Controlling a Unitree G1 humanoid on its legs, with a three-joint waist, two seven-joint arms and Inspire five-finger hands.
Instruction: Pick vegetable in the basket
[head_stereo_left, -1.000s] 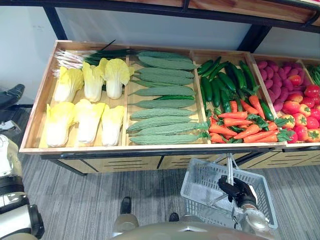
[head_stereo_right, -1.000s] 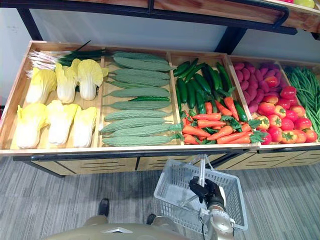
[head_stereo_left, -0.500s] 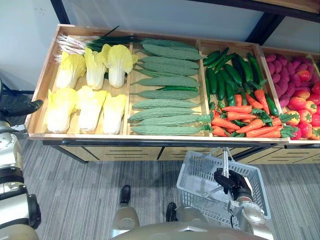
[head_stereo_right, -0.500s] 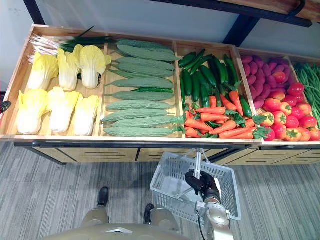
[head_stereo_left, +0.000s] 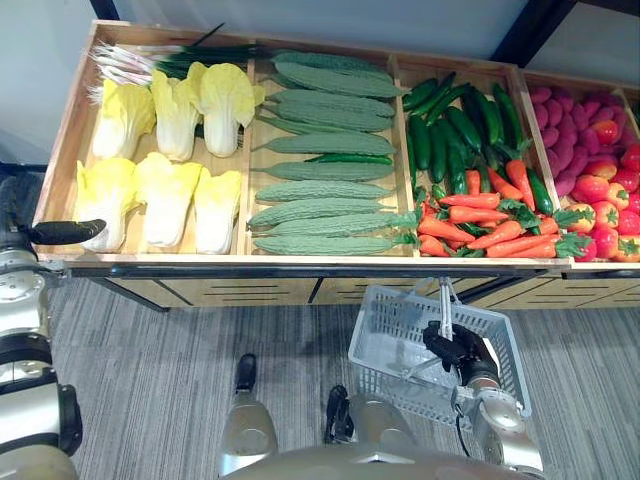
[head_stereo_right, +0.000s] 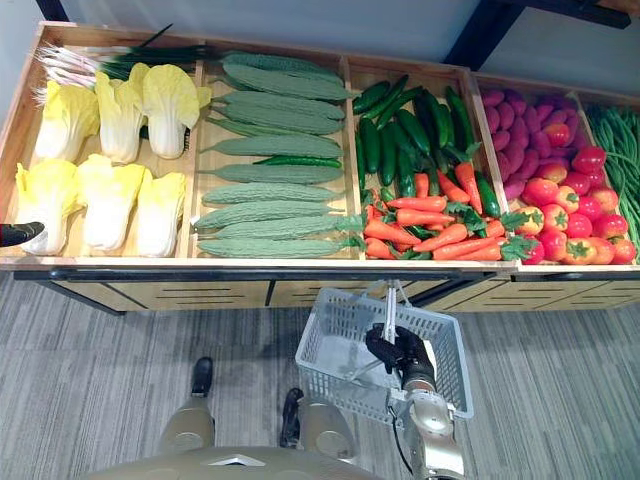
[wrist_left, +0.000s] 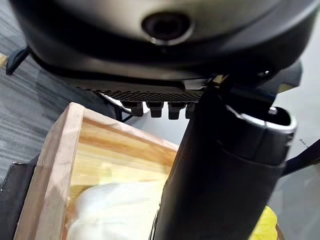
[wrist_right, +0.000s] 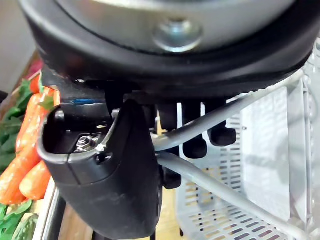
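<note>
Well, in the left eye view the surface (head_stereo_left: 300, 262) is a long wooden tray split into compartments, and all the vegetables lie in it. Cabbages (head_stereo_left: 165, 190) fill its left end, with spring onions (head_stereo_left: 150, 62) along its back edge. Gourds (head_stereo_left: 320, 190) take the next compartment. The third holds cucumbers (head_stereo_left: 450, 130) toward the back and carrots (head_stereo_left: 480, 225) at the front. The basket (head_stereo_left: 375, 325) hangs just off the surface's front edge, below the carrots. The right robot hand (head_stereo_left: 455, 348) is clasped on its handle (head_stereo_left: 443, 300). The left robot hand (head_stereo_left: 65, 232) sits at the surface's front left corner, close to the nearest cabbage, its fingers looking stretched out and holding nothing.

From the right eye view, tomatoes (head_stereo_right: 590, 160) and beans (head_stereo_right: 620, 140) show at the surface's right end.

Up close in the left wrist view, the left robot hand's thumb rises over the surface's wooden corner, with a pale cabbage just inside the rim.

Looking at the right wrist view, the fingers (wrist_right: 194, 142) are curled round the grey wire handle, the basket's slotted wall is beyond them, and the carrots lie off to one side on the surface.
</note>
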